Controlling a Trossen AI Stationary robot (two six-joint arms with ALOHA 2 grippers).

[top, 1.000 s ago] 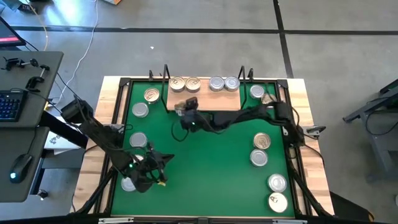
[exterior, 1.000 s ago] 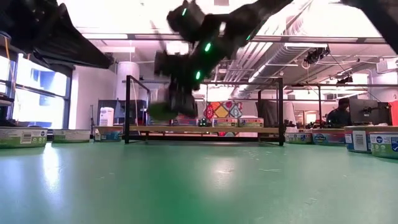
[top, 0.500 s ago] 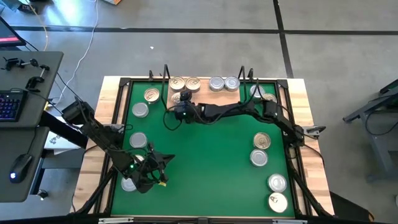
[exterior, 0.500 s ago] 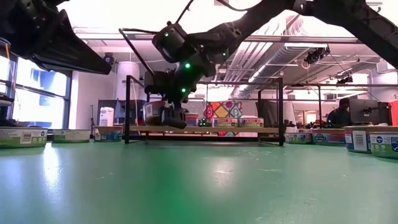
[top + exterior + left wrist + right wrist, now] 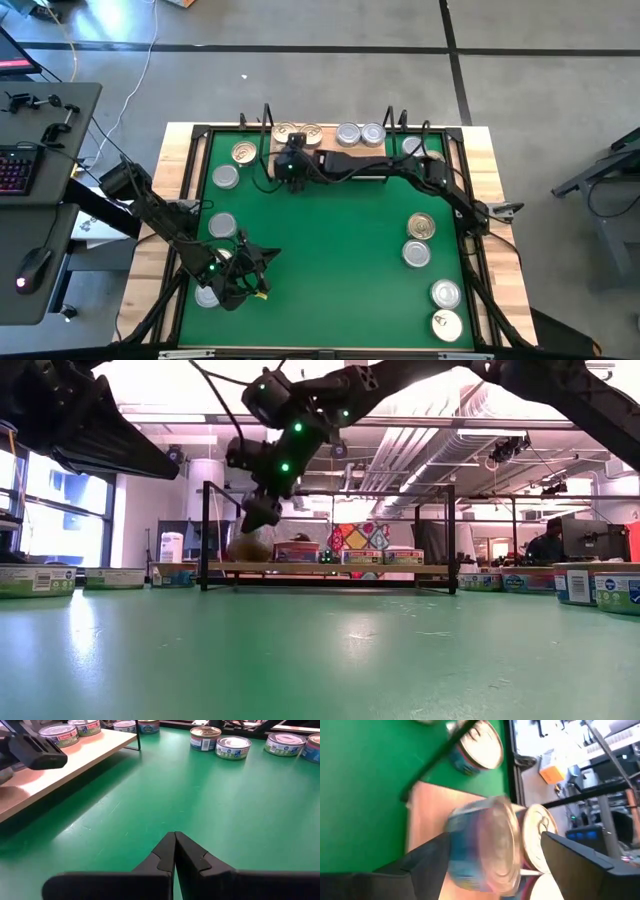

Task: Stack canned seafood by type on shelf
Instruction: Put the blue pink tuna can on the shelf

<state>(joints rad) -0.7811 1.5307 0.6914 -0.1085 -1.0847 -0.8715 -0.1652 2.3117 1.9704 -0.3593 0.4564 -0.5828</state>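
Observation:
The shelf (image 5: 330, 142) stands at the mat's far edge, with two gold-lidded tins (image 5: 297, 133) on its left and two silver-lidded ones (image 5: 360, 135) on its right. My right gripper (image 5: 290, 160) hovers open over the shelf's left end. A blurred tin (image 5: 485, 845) lies between its spread fingers, next to a gold-lidded tin (image 5: 540, 832). In the low view this tin (image 5: 250, 548) is on the board just below the gripper (image 5: 262, 512). My left gripper (image 5: 175, 845) is shut on nothing, well above the mat's near left (image 5: 255, 270). My right gripper stands with one finger (image 5: 427, 857) close beside the blurred tin's side wall (image 5: 455, 847) and the other finger (image 5: 575, 855) well clear of it. Whether the near finger still touches the tin, I cannot tell.
Loose tins lie on the green mat: several at the left (image 5: 226, 177), two at the far right corner (image 5: 420, 150) and several along the right side (image 5: 418, 240). Black wire uprights (image 5: 266, 115) rise at the shelf's ends. The mat's middle (image 5: 330, 250) is bare.
My right gripper has carried a tin from over the mat toward the far edge onto the shelf's left end. It has then risen, rolled and let go. The tin now lies on the board below the fingers.

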